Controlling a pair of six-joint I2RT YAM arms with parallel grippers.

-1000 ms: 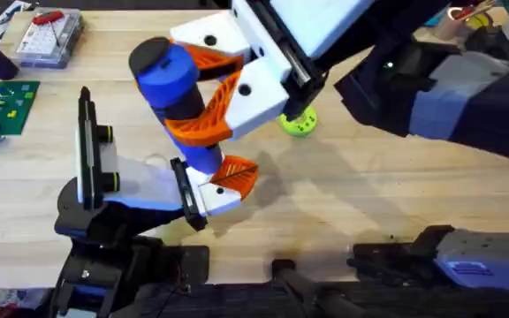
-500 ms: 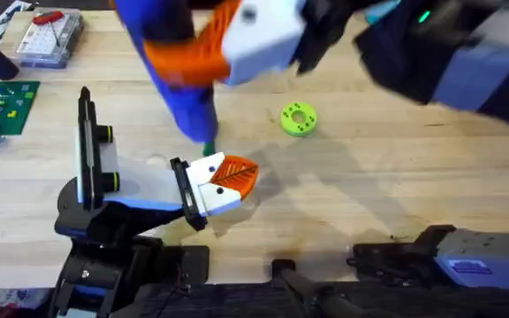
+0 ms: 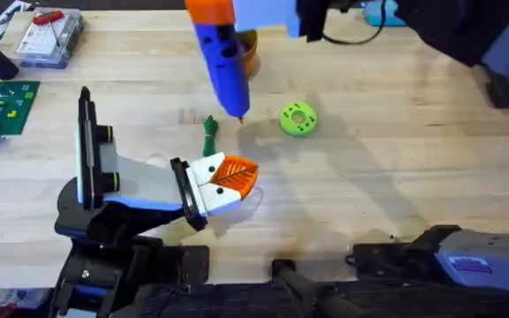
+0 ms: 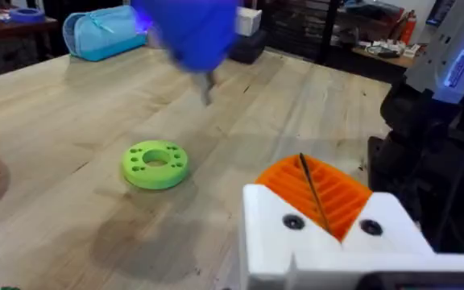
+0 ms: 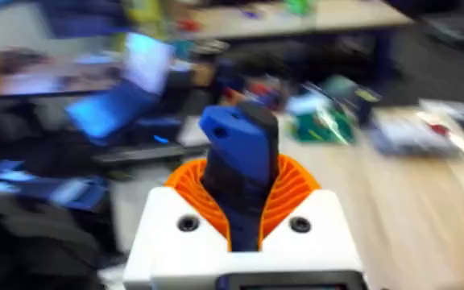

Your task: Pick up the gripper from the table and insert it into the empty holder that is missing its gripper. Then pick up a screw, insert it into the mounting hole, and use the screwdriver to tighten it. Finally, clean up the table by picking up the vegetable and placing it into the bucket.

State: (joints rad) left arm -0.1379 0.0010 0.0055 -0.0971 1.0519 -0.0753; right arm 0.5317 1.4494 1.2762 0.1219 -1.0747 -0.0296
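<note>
Thick blue pen-shaped screwdriver (image 3: 222, 55), clamped in right gripper (image 3: 215, 11) — upper centre, tip down-right. Small dark-green toy vegetable (image 3: 208, 135) lies just below; left gripper (image 3: 228, 177), fingers closed and empty, nearer.

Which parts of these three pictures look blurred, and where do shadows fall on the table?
Overhead: the screwdriver is fairly sharp, its shadow falling near the green ring. Left wrist: the screwdriver is a blue smear, the ring crisp. Right wrist: the background streaks with motion; the right gripper holding the screwdriver stays clearer.
</note>
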